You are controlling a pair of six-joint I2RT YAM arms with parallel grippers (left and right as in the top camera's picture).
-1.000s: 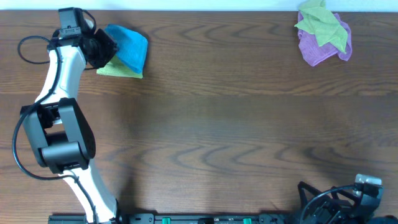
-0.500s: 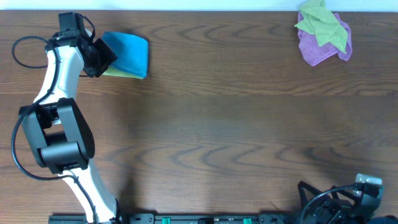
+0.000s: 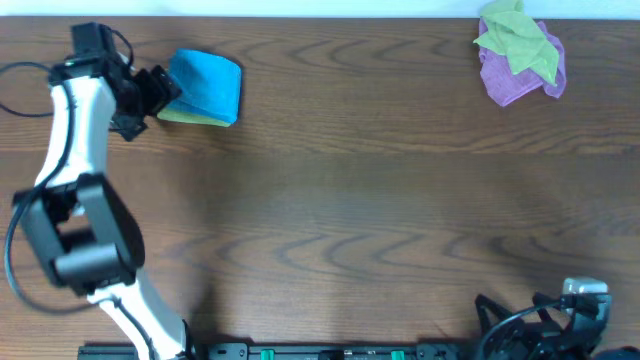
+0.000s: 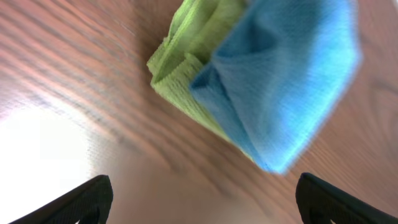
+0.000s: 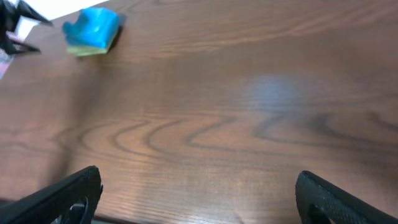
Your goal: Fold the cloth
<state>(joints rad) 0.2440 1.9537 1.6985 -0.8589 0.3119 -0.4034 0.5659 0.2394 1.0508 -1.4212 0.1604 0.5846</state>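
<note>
Two crumpled cloths, a light green one point(image 3: 515, 40) atop a purple one point(image 3: 505, 85), sit at the far right of the dark wood-grain table point(image 3: 350, 200). The bright sky-blue terry cloth point(image 3: 207, 82) lies folded at the far left, on a folded yellow-green cloth point(image 3: 185, 116). Just beside it, the left gripper point(image 3: 158, 92) has its jaws spread wide and empty. The right gripper point(image 5: 199, 196), near the front edge, is also spread.

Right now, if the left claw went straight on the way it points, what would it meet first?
The left claw, open, points at the stack just ahead. It would likely meet the blue cloth first, or else the edge of the green cloth beneath it; the claw's height is unclear.
</note>
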